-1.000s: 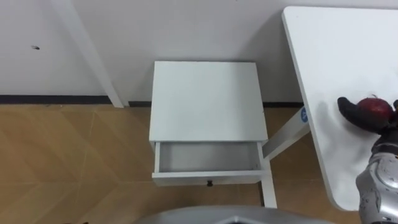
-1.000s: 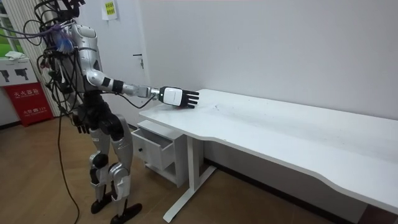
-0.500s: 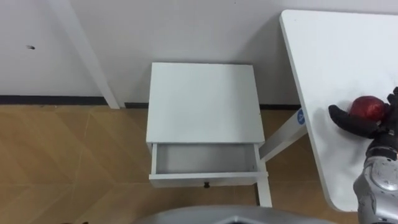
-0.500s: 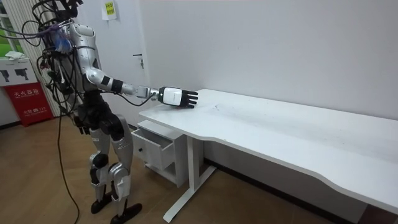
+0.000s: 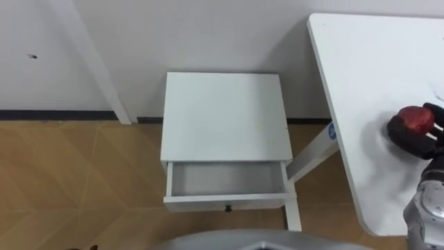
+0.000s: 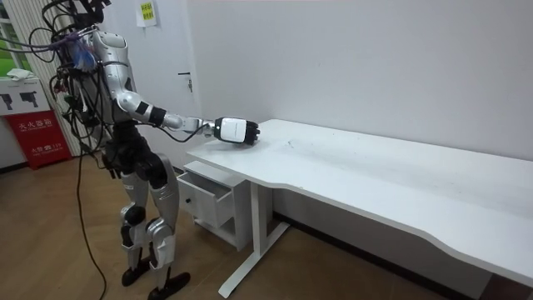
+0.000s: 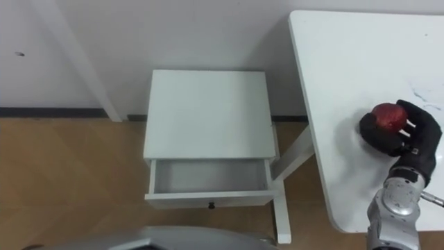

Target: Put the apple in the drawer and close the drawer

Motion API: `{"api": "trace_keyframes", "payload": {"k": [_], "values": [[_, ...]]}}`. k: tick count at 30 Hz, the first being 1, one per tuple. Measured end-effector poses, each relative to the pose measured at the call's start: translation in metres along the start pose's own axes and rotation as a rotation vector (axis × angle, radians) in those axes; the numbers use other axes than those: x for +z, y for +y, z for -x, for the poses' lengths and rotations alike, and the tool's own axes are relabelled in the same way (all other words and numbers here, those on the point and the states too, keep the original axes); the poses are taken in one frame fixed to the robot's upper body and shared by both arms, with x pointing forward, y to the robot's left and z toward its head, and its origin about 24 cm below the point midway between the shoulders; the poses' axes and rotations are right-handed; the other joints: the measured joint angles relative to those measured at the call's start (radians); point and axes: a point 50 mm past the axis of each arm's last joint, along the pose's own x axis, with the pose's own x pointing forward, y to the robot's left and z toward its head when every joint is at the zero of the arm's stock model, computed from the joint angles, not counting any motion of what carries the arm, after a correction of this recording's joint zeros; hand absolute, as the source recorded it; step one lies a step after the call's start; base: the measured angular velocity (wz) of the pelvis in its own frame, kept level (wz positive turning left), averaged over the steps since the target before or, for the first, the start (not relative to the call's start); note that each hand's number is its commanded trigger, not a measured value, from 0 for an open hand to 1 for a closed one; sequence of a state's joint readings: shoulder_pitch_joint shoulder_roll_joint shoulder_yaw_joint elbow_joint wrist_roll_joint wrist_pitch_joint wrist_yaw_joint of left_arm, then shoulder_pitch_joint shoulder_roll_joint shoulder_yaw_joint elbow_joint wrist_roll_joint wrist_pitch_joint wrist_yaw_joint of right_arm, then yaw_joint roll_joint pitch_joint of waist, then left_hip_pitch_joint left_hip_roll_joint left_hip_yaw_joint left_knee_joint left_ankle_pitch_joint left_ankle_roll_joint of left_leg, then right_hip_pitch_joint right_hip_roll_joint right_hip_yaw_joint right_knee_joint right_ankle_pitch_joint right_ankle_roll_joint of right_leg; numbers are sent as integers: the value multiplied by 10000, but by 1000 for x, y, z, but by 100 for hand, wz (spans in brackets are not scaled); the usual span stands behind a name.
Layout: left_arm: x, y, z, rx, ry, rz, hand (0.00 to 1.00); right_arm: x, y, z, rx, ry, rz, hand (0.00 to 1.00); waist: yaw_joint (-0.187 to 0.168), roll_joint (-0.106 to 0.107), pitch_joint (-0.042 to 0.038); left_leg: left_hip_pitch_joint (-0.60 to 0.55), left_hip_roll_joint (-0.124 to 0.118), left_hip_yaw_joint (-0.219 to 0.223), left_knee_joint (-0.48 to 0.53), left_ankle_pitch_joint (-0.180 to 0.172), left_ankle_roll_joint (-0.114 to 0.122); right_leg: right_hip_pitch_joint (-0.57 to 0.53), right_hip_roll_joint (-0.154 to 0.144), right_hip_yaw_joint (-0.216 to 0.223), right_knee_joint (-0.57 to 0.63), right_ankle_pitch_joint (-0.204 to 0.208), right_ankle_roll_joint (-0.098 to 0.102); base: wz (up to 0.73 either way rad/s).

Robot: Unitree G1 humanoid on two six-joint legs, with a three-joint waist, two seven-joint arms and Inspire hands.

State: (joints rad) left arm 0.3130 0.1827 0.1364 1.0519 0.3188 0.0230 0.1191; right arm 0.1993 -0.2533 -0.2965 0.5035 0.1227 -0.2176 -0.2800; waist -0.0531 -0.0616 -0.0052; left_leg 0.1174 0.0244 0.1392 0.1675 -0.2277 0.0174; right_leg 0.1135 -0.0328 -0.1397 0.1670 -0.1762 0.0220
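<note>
- Left eye view: The right hand (image 5: 418, 135) is clenched round the apple (image 5: 415, 117), with the red top left showing between the thumb and the fingers. The grasp is taken from the side, judged to keep the fruit from rolling on the table (image 5: 361, 76). The apple has not yet been lifted clear of the table.
- Left eye view: The drawer (image 5: 225, 179) is open and bare, well apart from the hand, to its left and lower. It is judged to be left open so that the apple can be set in from above.
- Room view: The right hand (image 6: 236, 131) is held out over the near end of the table (image 6: 375, 171). The drawer (image 6: 206, 193) lies below the hand and back toward the robot. The left hand (image 6: 108, 170) hangs idle at the robot's side.
- Right eye view: The same clenched grasp (image 7: 411, 135) on the apple (image 7: 387, 115) is shown. The cabinet top (image 7: 208, 111) lies left of the hand and behind the drawer (image 7: 208, 176). Placing and closing are not yet done.
</note>
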Motion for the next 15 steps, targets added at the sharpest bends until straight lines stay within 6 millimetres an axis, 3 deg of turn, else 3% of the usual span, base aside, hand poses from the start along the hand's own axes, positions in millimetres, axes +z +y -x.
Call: {"api": "trace_keyframes", "payload": {"k": [10, 15], "values": [[7, 0, -1, -35, -155, 13, 0, 5, 6, 1, 363, -299, 835, 100, 71, 7, -1, -27, 6, -1, -16, -4, -13, -28, 8, -2, 12, 16, -27, 0], [8, -3, -1, -83, -227, -493, 0, 17, 38, 13, 1854, -968, 1242, 100, 182, 43, -2, -37, 18, 162, -12, -4, -51, -113, 63, 11, 20, 72, -108, -12]]}}
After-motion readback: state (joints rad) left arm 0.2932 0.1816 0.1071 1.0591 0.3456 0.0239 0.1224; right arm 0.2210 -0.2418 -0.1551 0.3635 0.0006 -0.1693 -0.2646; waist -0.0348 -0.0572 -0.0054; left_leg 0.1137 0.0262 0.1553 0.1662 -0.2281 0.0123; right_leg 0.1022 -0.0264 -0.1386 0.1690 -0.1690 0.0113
